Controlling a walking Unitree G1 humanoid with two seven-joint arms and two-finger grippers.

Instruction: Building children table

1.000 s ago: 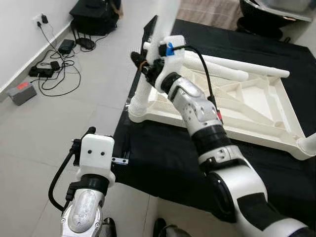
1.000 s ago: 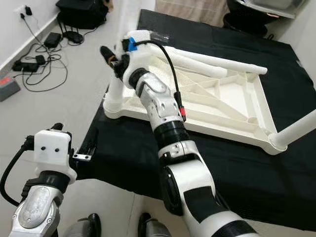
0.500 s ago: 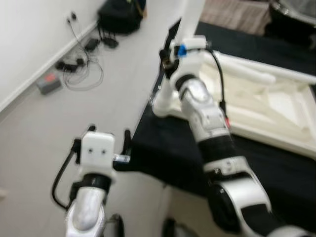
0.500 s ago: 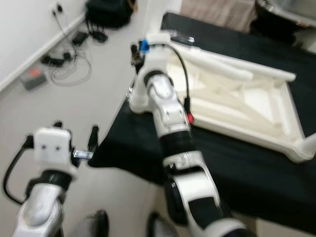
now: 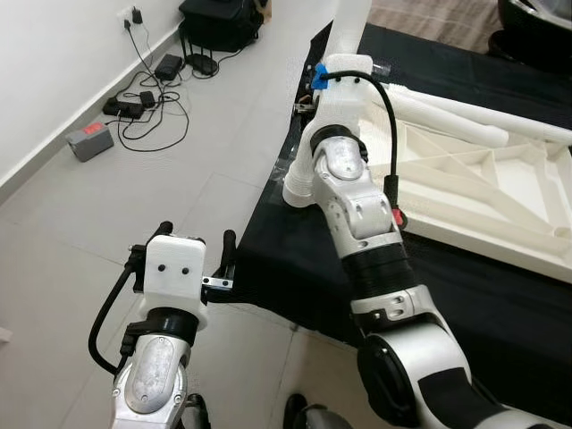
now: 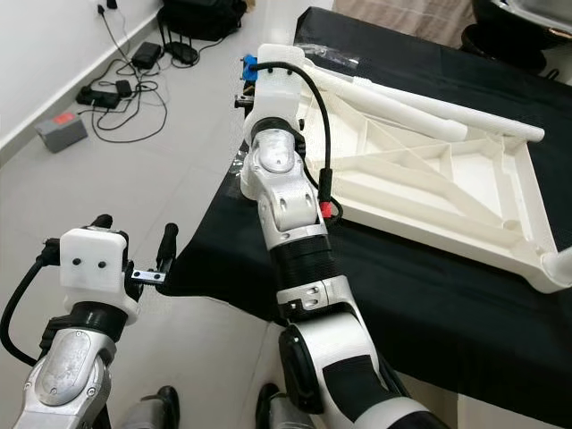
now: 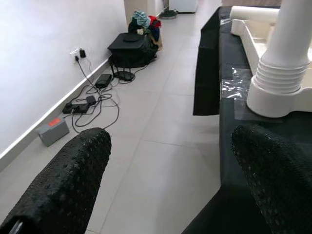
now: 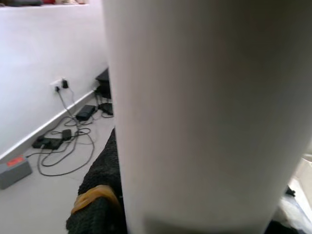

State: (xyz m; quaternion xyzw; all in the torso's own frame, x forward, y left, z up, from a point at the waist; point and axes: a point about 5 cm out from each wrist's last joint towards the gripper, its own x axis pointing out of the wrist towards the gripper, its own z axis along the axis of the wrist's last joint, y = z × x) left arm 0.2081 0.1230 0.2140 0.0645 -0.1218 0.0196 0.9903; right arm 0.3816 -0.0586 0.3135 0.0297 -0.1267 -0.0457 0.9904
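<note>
A white plastic children's table (image 5: 500, 234) lies upside down on a black cloth (image 5: 295, 268). One white leg (image 5: 350, 22) stands upright in the table's near left corner socket (image 5: 299, 183). My right gripper (image 5: 308, 103) is shut on this leg partway up; in the right wrist view the leg (image 8: 204, 112) sits against a black finger (image 8: 100, 204). Two loose white legs (image 5: 465, 116) lie across the table's underside. My left gripper (image 5: 197, 239) is open and holds nothing, at about table height beside the cloth's edge, with the leg's ribbed base (image 7: 280, 83) ahead of it.
On the floor at the left lie cables and power adapters (image 5: 143, 98), a grey box (image 5: 89, 141) and a black bag (image 5: 219, 18) along a white wall. Grey tiled floor (image 5: 179, 188) stretches between the wall and the cloth.
The head view has swung and steadied after a blurred half second. My right gripper stays on the upright leg, with its wrist turned. The left gripper looks unchanged.
</note>
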